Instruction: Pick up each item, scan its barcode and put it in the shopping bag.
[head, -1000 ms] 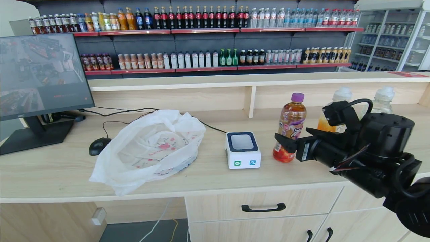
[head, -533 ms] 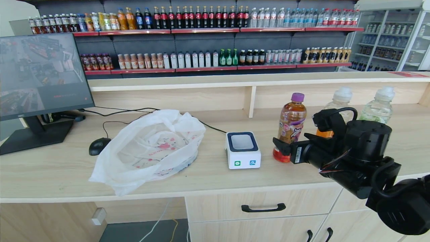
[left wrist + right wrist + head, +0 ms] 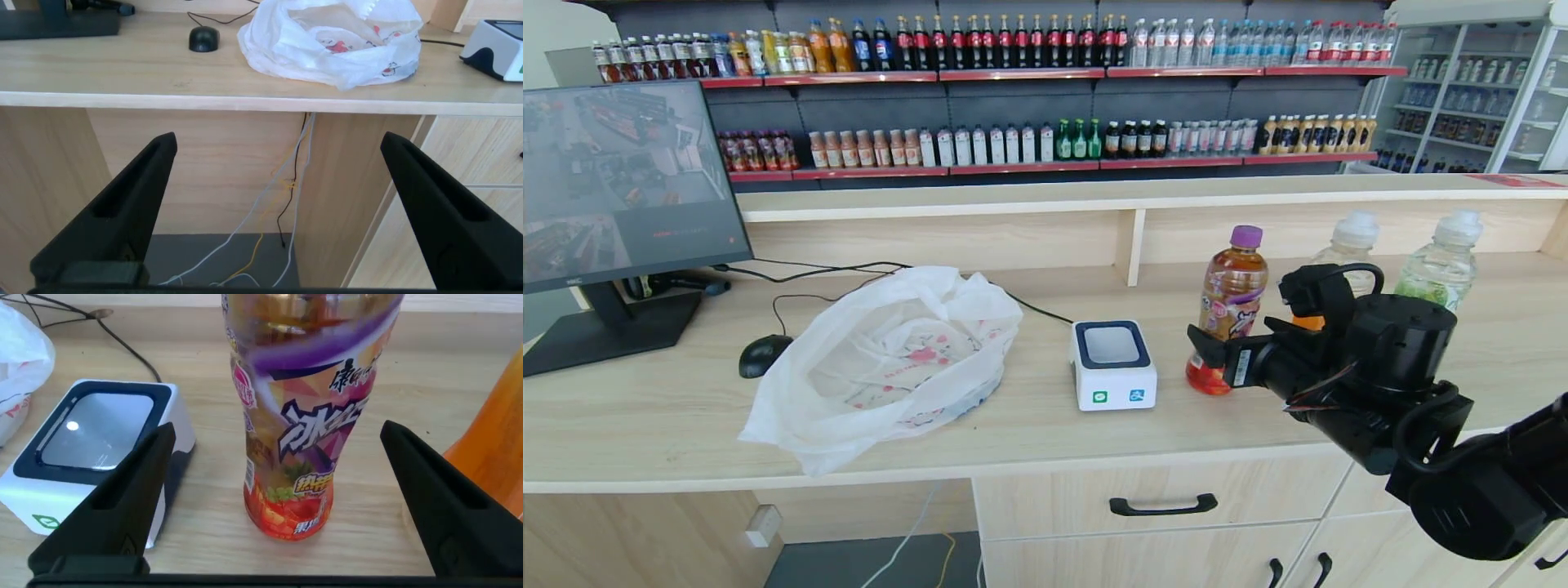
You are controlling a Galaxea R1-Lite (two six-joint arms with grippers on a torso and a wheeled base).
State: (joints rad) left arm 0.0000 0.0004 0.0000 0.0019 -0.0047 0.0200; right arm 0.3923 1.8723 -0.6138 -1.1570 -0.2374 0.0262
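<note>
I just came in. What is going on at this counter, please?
A robot is working a shop checkout. Its right gripper is at the purple-capped bottle, jaws open on either side of it, nothing gripped yet. The scanner stands beside the bottle, and the white shopping bag lies open beyond it. A clear bottle stands farther back. The left gripper hangs open in front of the counter.

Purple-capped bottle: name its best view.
Head view: the purple-capped bottle stands whole, cap to base. The right wrist view gives its label and base up close, top cut off. The left wrist view faces the shopping bag.
</note>
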